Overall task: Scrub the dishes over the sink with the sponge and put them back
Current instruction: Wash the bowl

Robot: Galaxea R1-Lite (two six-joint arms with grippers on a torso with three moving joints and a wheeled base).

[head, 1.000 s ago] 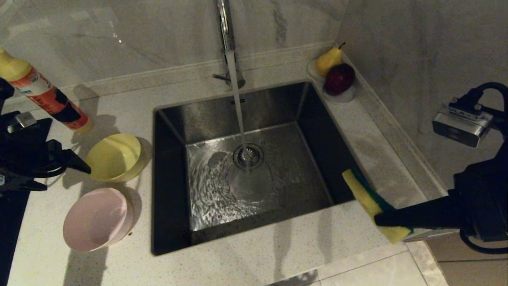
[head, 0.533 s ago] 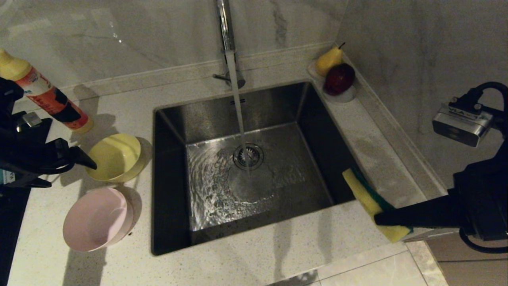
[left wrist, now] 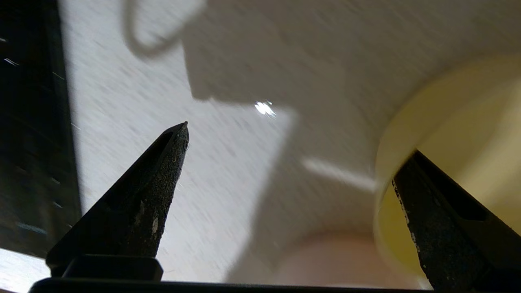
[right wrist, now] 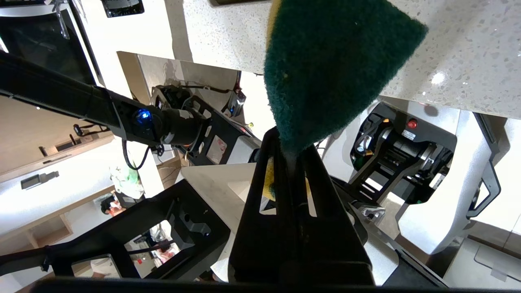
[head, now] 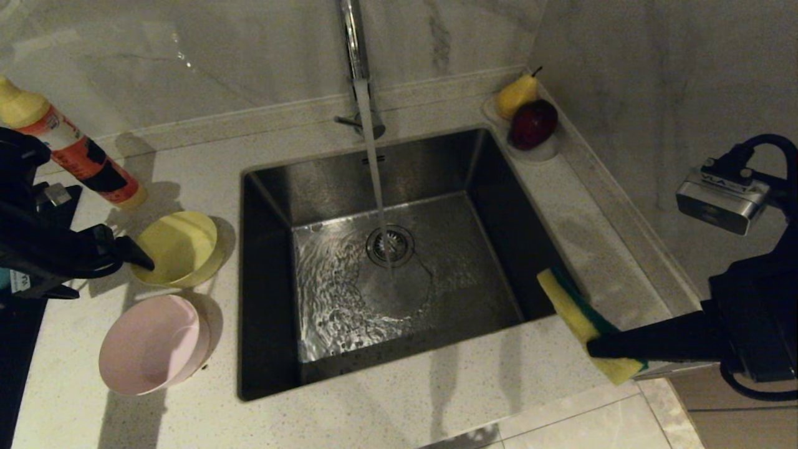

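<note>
Both jaws differ: left gripper wide, right gripper pinching sponge.

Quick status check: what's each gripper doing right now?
Left gripper: open, jaws straddling the rim of the yellow bowl, nothing held.
Right gripper: shut on the sponge beside the sink.

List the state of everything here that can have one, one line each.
Tap: running into the sink.
Yellow bowl: upright on the counter, not gripped.
Pink bowl: upright on the counter, untouched.
Sponge: clamped, held above the sink's corner.
Left end effector: open, straddling the yellow bowl's rim.
Right end effector: shut on the sponge.
Bottle: upright, capped.
</note>
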